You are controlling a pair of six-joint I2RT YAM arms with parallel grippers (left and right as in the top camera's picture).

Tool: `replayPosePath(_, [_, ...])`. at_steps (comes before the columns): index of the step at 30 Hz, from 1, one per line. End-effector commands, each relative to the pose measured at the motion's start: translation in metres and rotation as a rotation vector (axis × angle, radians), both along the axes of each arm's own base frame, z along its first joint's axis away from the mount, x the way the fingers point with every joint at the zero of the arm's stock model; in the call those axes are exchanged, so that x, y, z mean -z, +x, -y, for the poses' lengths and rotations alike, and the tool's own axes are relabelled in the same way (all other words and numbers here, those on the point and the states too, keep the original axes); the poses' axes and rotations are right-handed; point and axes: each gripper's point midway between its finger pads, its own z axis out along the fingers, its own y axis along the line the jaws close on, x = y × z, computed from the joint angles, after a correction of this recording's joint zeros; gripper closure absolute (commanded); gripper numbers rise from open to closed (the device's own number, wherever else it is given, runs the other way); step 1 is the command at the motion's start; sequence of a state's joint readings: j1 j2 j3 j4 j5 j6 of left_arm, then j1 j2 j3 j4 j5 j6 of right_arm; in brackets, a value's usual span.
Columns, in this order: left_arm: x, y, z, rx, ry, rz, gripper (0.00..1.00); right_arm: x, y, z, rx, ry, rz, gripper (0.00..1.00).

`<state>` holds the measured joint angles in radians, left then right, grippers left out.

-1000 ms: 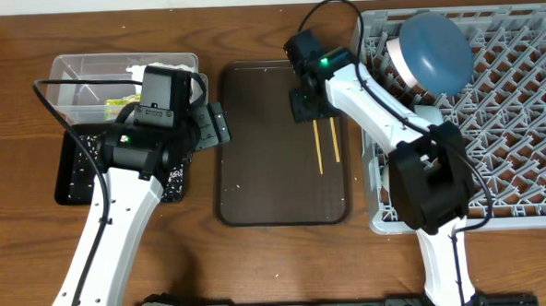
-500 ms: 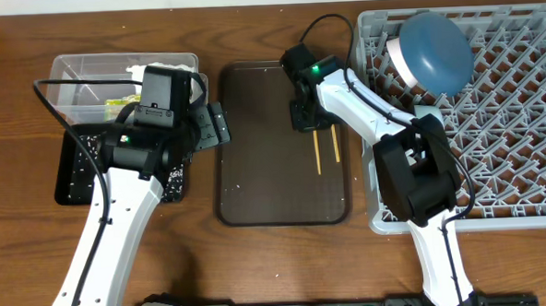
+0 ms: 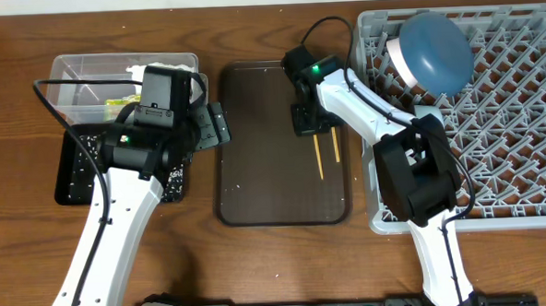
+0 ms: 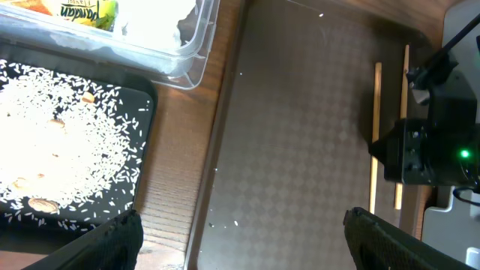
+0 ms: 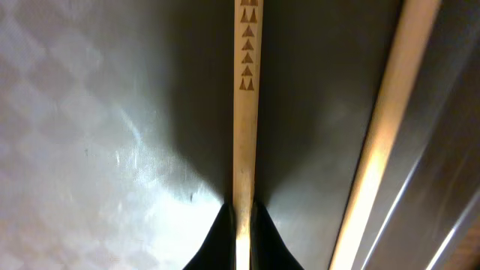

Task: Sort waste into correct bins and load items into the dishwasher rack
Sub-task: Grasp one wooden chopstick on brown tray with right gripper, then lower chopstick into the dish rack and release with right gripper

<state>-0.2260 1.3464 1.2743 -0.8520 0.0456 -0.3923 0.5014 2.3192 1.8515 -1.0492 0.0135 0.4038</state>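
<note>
Taking the overhead view as a clock face, the clear plastic rectangular tub (image 3: 66, 62) sits at 10 o'clock and holds the small yellow-green snack wrapper (image 3: 117, 105) and the crumpled white tissue (image 3: 165, 67). Touching its 6 o'clock side is the shallow black rectangular tray (image 3: 67, 191), strewn with whitish rice-like food scraps (image 4: 52, 142). The left gripper (image 3: 218, 126) hangs over the 9 o'clock edge of the large dark brown serving tray (image 3: 274, 185), its fingers spread wide with nothing between them.

The waste looks sorted, so the step in hand is loading the two thin wooden chopsticks. Both lie flat on the serving tray toward its 3 o'clock side, nearly parallel and just apart, running from 12 to 6. The right gripper (image 3: 307, 122) is down at the middle of the left chopstick (image 3: 318, 160). In the wrist view its dark fingertips (image 5: 219, 241) pinch that pale stick from both sides. The stick is slim and straight, with a row of small printed triangles. The right chopstick (image 3: 334, 143) lies free.

The next move likely calls for a level lift, since so thin a stick could pivot in the pinch, and then a carry toward 3 o'clock to the large square grey plastic rack (image 3: 518, 170). The blue bowl (image 3: 439, 49) already stands there, at 1 o'clock
</note>
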Motion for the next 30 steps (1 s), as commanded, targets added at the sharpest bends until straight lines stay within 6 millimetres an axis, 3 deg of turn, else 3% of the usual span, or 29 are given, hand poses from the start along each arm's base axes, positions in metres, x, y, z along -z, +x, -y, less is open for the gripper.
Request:
replayPosePath(1, [-0.001,0.001,-0.002,0.0,0.007,0.005,0.12,-0.043,0.007,-0.003,-0.044,0.074,0.039,0.99])
replayPosePath(4, [-0.001,0.001,-0.002,0.0,0.007,0.005,0.12,-0.1,0.016,0.011,-0.056,0.1,0.122,0.99])
replayPosePath(5, [-0.001,0.001,-0.002,0.0,0.007,0.005,0.12,-0.11,0.017,0.015,-0.058,0.104,0.14,0.99])
replayPosePath(8, [-0.001,0.001,-0.002,0.0,0.007,0.005,0.12,-0.159,0.023,0.043,-0.026,0.085,0.246,0.99])
replayPosePath(11, [-0.001,0.001,-0.002,0.0,0.007,0.005,0.12,-0.184,0.027,0.072,-0.005,0.04,0.314,0.99])
replayPosePath(15, [-0.001,0.001,-0.002,0.0,0.007,0.005,0.12,-0.188,0.031,0.104,0.008,-0.022,0.317,0.99])
replayPosePath(19, [-0.001,0.001,-0.002,0.0,0.007,0.005,0.12,-0.174,0.036,0.123,0.038,-0.042,0.291,0.99])
replayPosePath(30, [-0.001,0.001,-0.002,0.0,0.007,0.005,0.12,-0.131,0.06,0.154,0.103,-0.101,0.272,0.99])
